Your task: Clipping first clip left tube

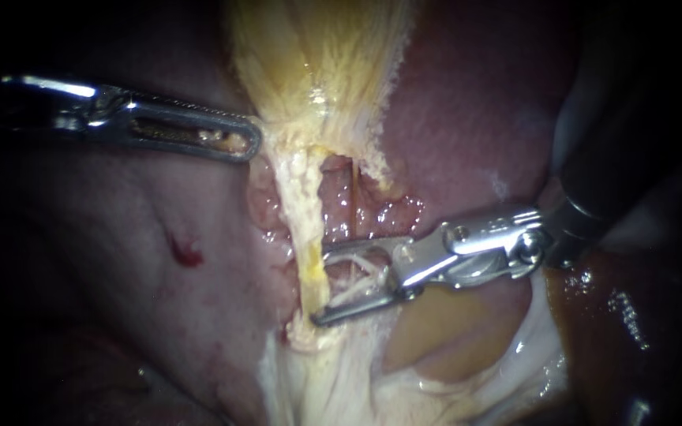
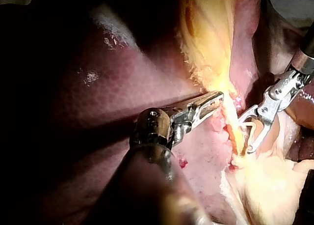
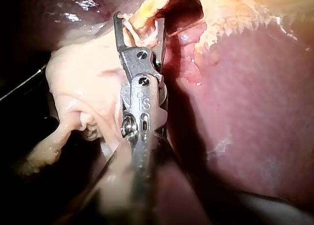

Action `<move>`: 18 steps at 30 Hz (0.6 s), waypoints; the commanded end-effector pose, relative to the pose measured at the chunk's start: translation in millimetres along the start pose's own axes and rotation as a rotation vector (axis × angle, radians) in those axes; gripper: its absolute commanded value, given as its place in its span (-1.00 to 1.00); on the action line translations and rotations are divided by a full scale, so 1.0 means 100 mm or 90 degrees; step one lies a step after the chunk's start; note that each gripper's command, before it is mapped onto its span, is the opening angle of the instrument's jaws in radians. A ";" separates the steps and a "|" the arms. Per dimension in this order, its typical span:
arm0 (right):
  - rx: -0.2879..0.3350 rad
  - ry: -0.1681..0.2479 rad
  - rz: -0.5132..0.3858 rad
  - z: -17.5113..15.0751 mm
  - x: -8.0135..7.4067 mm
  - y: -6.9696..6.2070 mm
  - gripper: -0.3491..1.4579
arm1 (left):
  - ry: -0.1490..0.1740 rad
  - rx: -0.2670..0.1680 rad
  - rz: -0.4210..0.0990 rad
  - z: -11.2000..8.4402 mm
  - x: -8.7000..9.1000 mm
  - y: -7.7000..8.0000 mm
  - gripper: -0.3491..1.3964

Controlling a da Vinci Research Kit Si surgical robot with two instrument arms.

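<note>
The pale yellow gallbladder (image 1: 325, 55) narrows downward into the left tube (image 1: 303, 213), a yellowish cord; a thinner right tube (image 1: 352, 201) runs beside it across a dark window. My right instrument (image 1: 319, 285) comes in from the right with its jaws open, their tips at the right edge of the left tube, and a white clip (image 1: 357, 272) sits between them. The right wrist view shows the same jaws (image 3: 139, 21) with the tube (image 3: 142, 9) at their tips. My left instrument (image 1: 250, 142) is shut on the gallbladder's edge where it narrows, also seen in the left wrist view (image 2: 216, 98).
Reddish liver (image 1: 467, 118) lies behind and to the right of the gallbladder. A small blood spot (image 1: 185, 252) marks the pink tissue on the left. Pale fatty tissue (image 1: 333, 379) spreads below the tube. Dark brown tissue (image 1: 633, 315) sits under my right instrument's shaft.
</note>
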 end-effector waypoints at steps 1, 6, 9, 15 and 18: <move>0.005 0.007 0.001 0.002 0.001 -0.001 -0.06 | 0.000 0.000 0.000 0.000 0.000 0.000 -1.00; 0.032 0.022 -0.001 0.011 0.007 -0.006 -0.07 | 0.000 0.000 0.000 0.000 -0.001 0.000 -1.00; 0.045 0.022 -0.006 0.020 0.008 -0.005 -0.07 | 0.000 -0.001 -0.001 0.002 -0.002 0.000 -1.00; 0.066 0.036 -0.008 0.040 0.007 0.001 -0.07 | 0.000 -0.001 -0.001 0.003 -0.003 -0.001 -1.00; 0.075 0.036 -0.012 0.046 0.006 0.003 -0.07 | 0.000 -0.001 -0.001 0.004 -0.003 -0.001 -1.00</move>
